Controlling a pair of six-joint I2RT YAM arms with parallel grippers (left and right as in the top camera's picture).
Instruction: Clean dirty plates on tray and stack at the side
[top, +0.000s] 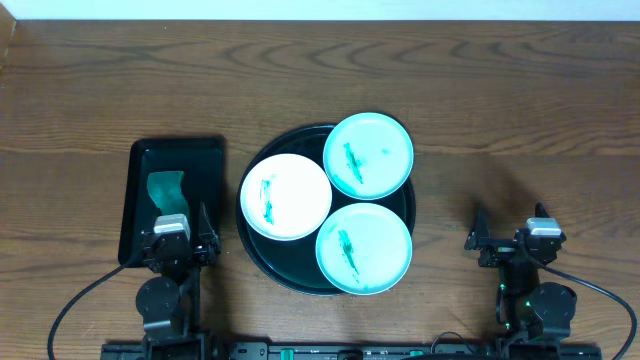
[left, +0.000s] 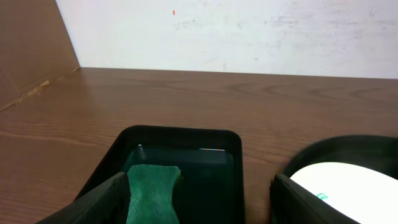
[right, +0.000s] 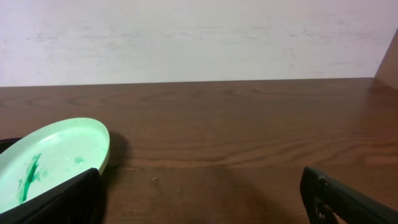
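1. Far left: the cloth tray (top: 205, 165) with the green cloth (top: 165, 190) in it. The left pincer (top: 180, 232) sits at its near end, jaws spread wide, gripping nothing. The cloth lies straight ahead of it with its long axis running away from the pincer, so my guess is the left arm grabs that first.
2. Middle: the round tray (top: 275, 262) holds all three plates, all smeared green. The white plate (top: 286, 196) is on the left side, closest to the left arm. The back turquoise plate (top: 368, 155) and front turquoise plate (top: 364, 248) are on the right side.
3. Right: the right pincer (top: 510, 240) is also wide open and empty, over bare desk (top: 560, 120), well apart from the tray. Nothing's stacked at the side yet.
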